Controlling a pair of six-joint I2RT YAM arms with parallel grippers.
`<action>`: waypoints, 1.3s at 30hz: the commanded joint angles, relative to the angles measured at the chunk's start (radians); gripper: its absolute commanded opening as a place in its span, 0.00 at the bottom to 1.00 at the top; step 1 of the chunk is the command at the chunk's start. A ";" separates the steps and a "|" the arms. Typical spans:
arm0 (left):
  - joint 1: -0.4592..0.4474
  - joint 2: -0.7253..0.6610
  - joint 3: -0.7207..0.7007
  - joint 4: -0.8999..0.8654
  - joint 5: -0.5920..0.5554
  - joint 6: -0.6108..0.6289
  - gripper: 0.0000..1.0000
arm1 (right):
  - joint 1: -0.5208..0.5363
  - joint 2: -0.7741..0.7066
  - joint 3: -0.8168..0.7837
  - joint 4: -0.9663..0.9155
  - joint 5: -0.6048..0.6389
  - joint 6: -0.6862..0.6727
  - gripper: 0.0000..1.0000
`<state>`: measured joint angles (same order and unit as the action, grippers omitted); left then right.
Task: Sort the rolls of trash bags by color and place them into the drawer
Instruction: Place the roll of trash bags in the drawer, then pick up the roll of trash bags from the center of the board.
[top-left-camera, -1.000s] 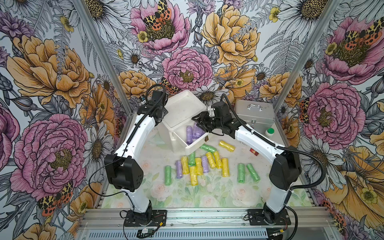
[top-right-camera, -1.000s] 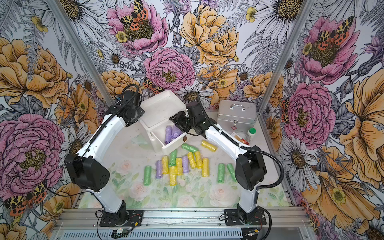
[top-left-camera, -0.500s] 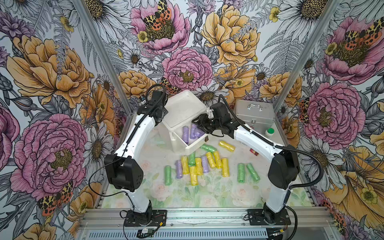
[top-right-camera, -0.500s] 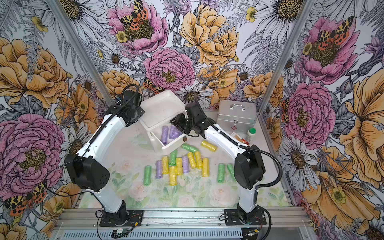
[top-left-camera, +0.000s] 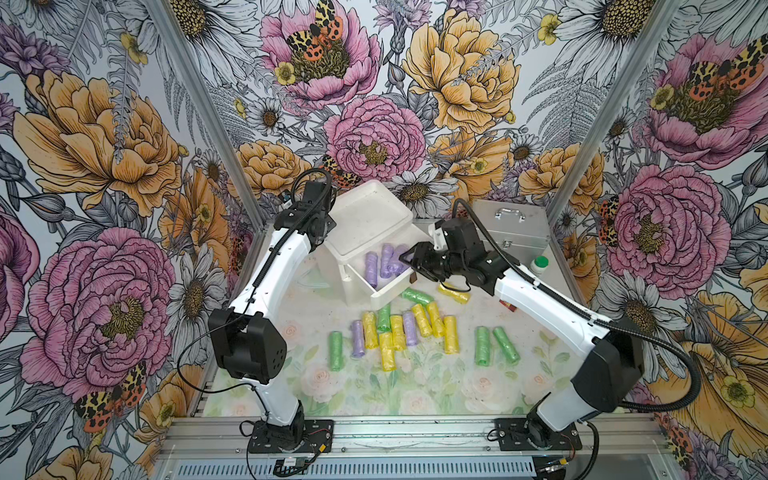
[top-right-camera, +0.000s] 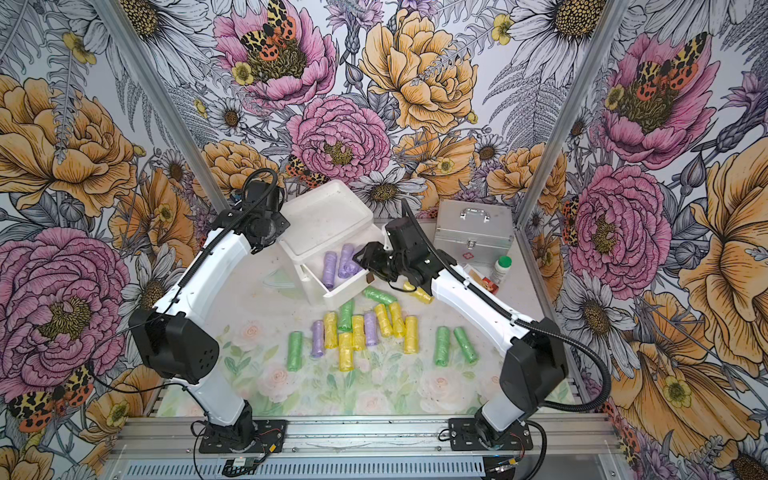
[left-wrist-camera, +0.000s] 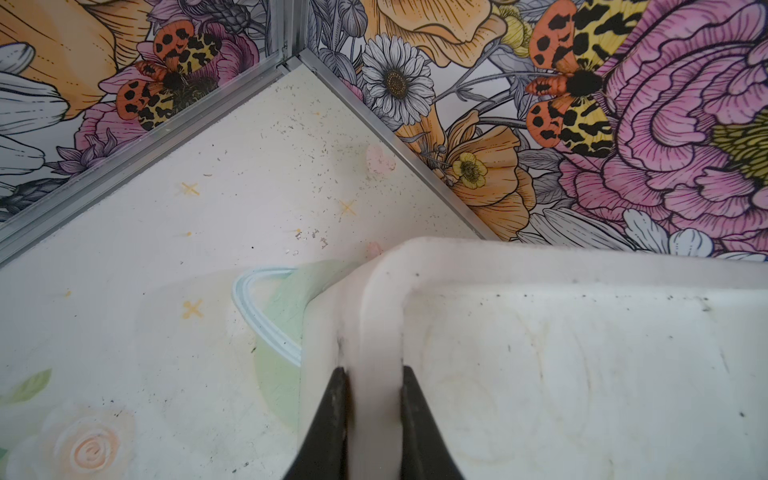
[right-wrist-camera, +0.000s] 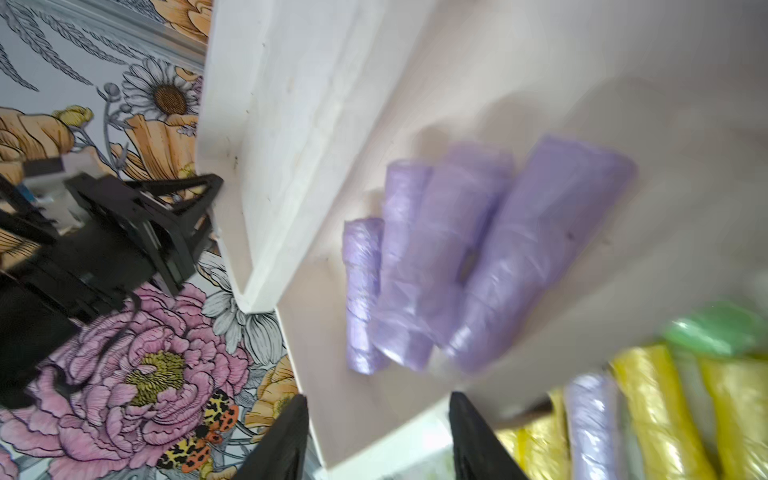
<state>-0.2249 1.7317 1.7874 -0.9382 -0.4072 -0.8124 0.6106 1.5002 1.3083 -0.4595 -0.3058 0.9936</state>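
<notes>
The white drawer chest stands at the back, its top drawer pulled out with four purple rolls lying inside. My left gripper is shut on the chest's raised top rim. My right gripper hangs open over the drawer's right front corner; its jaws stand apart with nothing in them, above the drawer's floor and near the purple rolls. Several yellow, green and purple rolls lie in a cluster on the table in front.
Two green rolls lie apart at the right; a green roll and a yellow roll lie by the drawer front. A silver case and a green-capped white bottle stand at the back right.
My right arm has drawn back a little toward the front right, its gripper still over the drawer. The left arm and the chest have not moved.
</notes>
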 joint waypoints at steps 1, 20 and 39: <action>-0.001 -0.005 -0.033 -0.103 0.139 -0.064 0.00 | 0.023 -0.111 -0.181 -0.030 0.137 -0.091 0.55; 0.006 0.003 -0.024 -0.103 0.133 -0.059 0.00 | 0.266 0.043 -0.386 0.080 0.369 -0.151 0.52; 0.010 0.022 -0.017 -0.103 0.146 -0.051 0.00 | 0.289 0.260 -0.336 0.218 0.477 -0.241 0.45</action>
<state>-0.2173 1.7317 1.7874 -0.9379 -0.3954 -0.8120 0.8936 1.7351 0.9745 -0.2939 0.1322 0.7647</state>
